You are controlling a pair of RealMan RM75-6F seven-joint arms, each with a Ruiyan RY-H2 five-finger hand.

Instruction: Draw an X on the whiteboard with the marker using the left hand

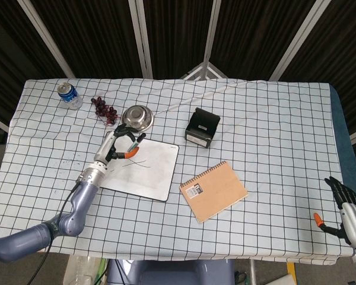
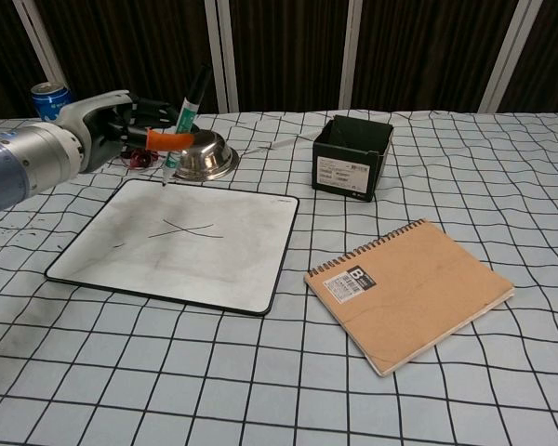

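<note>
The left hand [image 2: 107, 125] is gripping the marker [image 2: 186, 125] nearly upright, cap end up, with its tip hanging over the far left corner of the whiteboard [image 2: 223, 251]; whether the tip is touching the surface I cannot tell. Two thin crossing strokes are showing on the whiteboard, near its middle. In the head view the whiteboard [image 1: 154, 172] is lying at about 9 o'clock from the table's middle, and the left hand [image 1: 115, 145] is sitting over its 11 o'clock corner. The steel bowl [image 2: 203, 156] is standing just beyond that edge, with grapes [image 1: 104, 110] and a can [image 1: 67, 95] further toward 10 o'clock. The right hand [image 1: 347, 208] is resting at the table's 4 o'clock corner, fingers spread, holding nothing.
</note>
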